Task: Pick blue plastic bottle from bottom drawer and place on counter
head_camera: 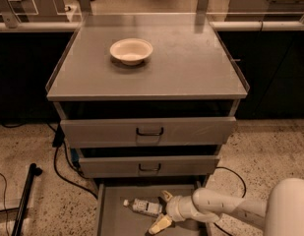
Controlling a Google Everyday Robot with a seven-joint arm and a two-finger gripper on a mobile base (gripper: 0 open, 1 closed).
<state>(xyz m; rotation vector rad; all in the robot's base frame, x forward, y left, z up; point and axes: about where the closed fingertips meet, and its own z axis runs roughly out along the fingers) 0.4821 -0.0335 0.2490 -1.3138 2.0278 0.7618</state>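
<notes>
- gripper [164,210] is low inside the bottom drawer [108,221], with the arm reaching in from the right; its fingers are spread wide, one toward the drawer back and one toward the front, holding nothing
- blue plastic bottle [141,206] lies on its side on the drawer floor just left of the gripper, white cap pointing away, base end at the mouth of the spread fingers
- likely reason for that line-up: a bottle lying flat offers only its narrow width, so the fingers are set to straddle it from the base end
- cannot tell whether a fingertip touches the bottle; reads as just short of it
- the drawer is pulled out well past the two upper drawers [149,131] above the gripper, which probably gives the arm room to get down to the floor
- counter [200,68], the drop-off place, is high above and behind the gripper; bowl [131,50] sits on it, up and left of the gripper
- cut off: the drawer's front edge, part of the nearer finger at the bottom border, and the big pale arm link at lower right
- hidden: the drawer's right wall behind the arm, and the drawer's back in shadow under the middle drawer
- label print on the bottle not legible
</notes>
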